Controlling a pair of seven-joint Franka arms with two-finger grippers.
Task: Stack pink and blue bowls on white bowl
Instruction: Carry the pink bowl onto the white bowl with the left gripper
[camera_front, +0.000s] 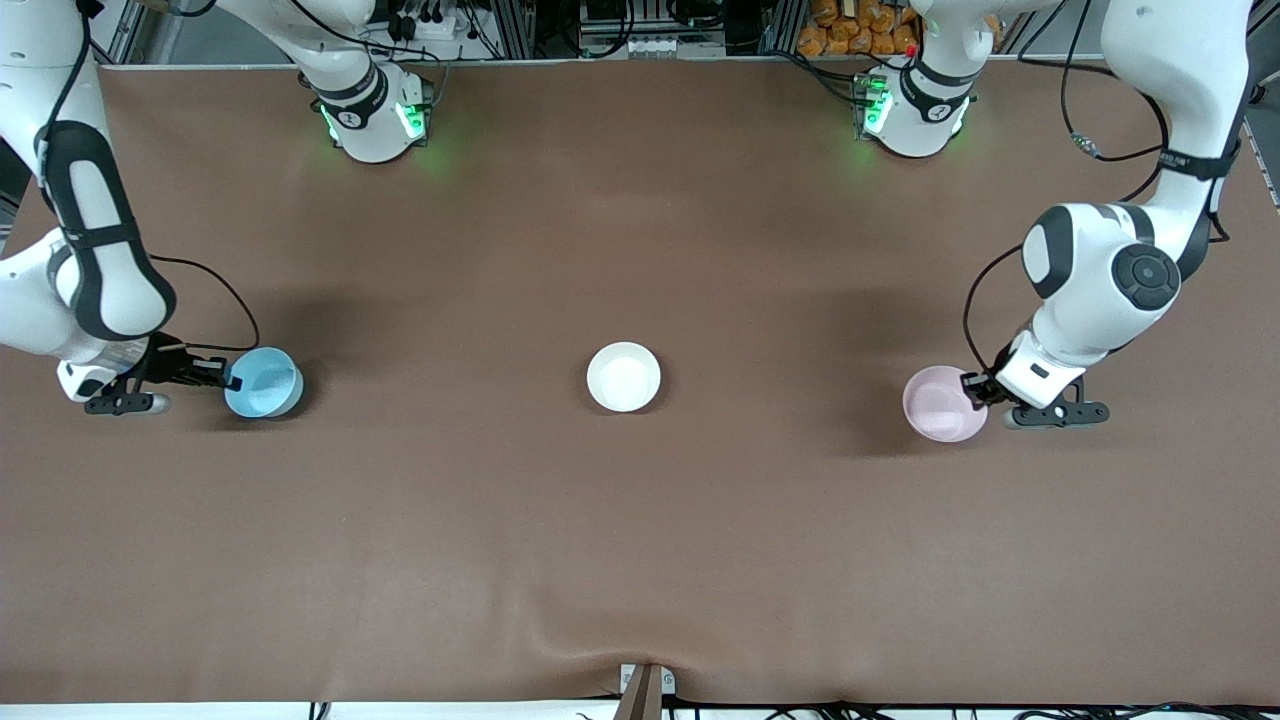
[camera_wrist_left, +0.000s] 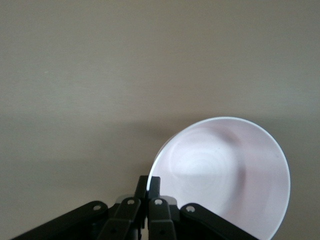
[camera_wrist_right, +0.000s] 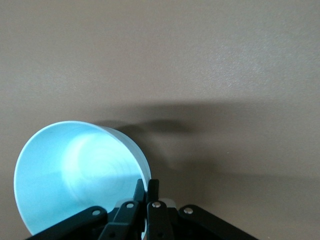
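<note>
Right gripper (camera_front: 228, 381) fingers clamp the sky-blue bowl (camera_front: 265, 382) at frame left; left gripper (camera_front: 975, 390) pinches the pale pink bowl (camera_front: 942, 403) at frame right — plain white bowl (camera_front: 623, 376) sits centre on the desk (camera_front: 640, 540).

Bare surface (camera_front: 620, 560) is seen all around the white bowl (camera_front: 623, 377), the 2 held bowls being well apart from it.

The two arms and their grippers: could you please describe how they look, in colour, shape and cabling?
Both arms are glossy white with rounded links and black joint bands; the left arm shows a round black cap on one joint. Green lights glow at both bases. Thin black cables loop along each arm down to the wrist. The left gripper and right gripper are black, with slim fingers on bolted linkage bars.
</note>
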